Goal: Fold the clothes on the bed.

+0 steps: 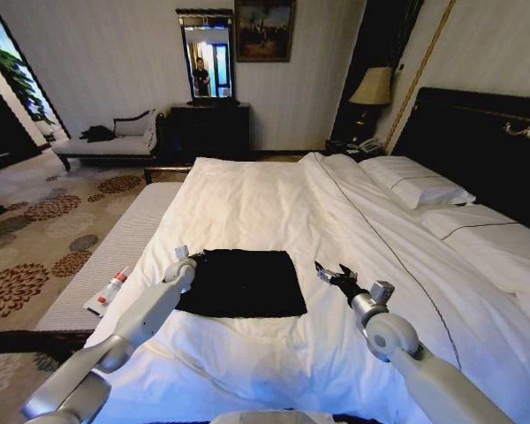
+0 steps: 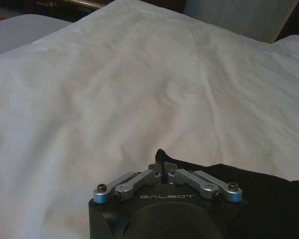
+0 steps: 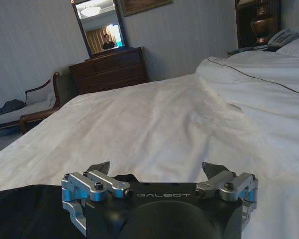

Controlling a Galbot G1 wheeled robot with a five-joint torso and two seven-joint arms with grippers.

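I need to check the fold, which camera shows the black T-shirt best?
The head view: the whole black T-shirt lies as a flat rectangle on the white duvet. The left wrist view catches one pinched corner; the right wrist view shows an edge.

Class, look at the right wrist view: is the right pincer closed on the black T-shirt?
No, the right pincer is open above the white duvet, beside the black T-shirt.

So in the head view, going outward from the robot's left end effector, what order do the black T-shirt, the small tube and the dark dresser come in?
1. Black T-shirt: touching the left end effector.
2. Small tube: bench at the bedside, left.
3. Dark dresser: far wall.
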